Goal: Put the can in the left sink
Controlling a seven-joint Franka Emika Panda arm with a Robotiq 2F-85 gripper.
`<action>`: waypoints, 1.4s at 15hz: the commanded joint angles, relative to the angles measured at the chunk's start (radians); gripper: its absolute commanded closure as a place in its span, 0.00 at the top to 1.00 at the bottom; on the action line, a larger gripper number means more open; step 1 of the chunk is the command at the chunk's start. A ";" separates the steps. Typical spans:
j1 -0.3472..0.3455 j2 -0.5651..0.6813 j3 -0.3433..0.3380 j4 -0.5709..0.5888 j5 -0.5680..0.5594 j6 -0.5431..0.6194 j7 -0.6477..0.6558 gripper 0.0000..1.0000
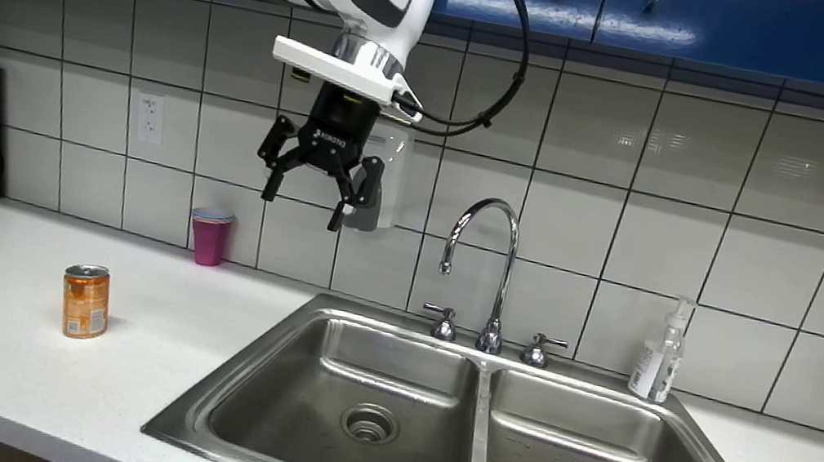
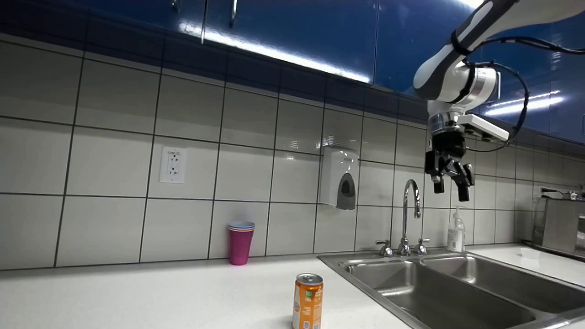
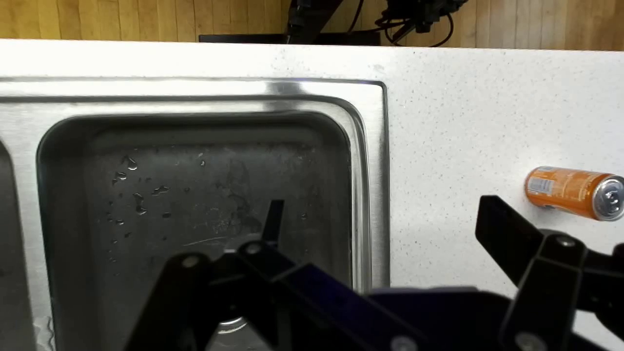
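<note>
One orange cylindrical metal can (image 1: pixel 85 303) stands upright; the black two-fingered gripper (image 1: pixel 301 212) gapes wide, empty, presumably to straddle it.

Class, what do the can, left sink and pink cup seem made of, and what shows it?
The can: metal, probably aluminium; shiny silvery top, printed orange side.
The left sink: seemingly stainless steel; satin grey, blurred highlights.
The pink cup: perhaps plastic; smooth, evenly coloured side, but uncertain.
</note>
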State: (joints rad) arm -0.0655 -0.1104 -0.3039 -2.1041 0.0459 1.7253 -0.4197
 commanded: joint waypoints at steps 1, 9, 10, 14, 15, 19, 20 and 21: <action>-0.037 0.002 0.036 0.002 0.004 -0.002 -0.003 1.00; -0.026 -0.030 0.078 -0.068 -0.114 0.067 0.008 1.00; -0.024 -0.034 0.086 -0.085 -0.127 0.072 0.004 1.00; -0.014 -0.058 0.120 -0.160 -0.190 0.091 -0.004 1.00; -0.011 -0.064 0.130 -0.183 -0.208 0.099 -0.006 1.00; 0.006 -0.096 0.169 -0.277 -0.288 0.133 -0.013 1.00; 0.011 -0.106 0.176 -0.302 -0.308 0.155 -0.021 1.00; 0.015 -0.115 0.182 -0.327 -0.322 0.186 -0.020 1.00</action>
State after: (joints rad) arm -0.0523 -0.1582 -0.1484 -2.3405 -0.2200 1.8398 -0.4196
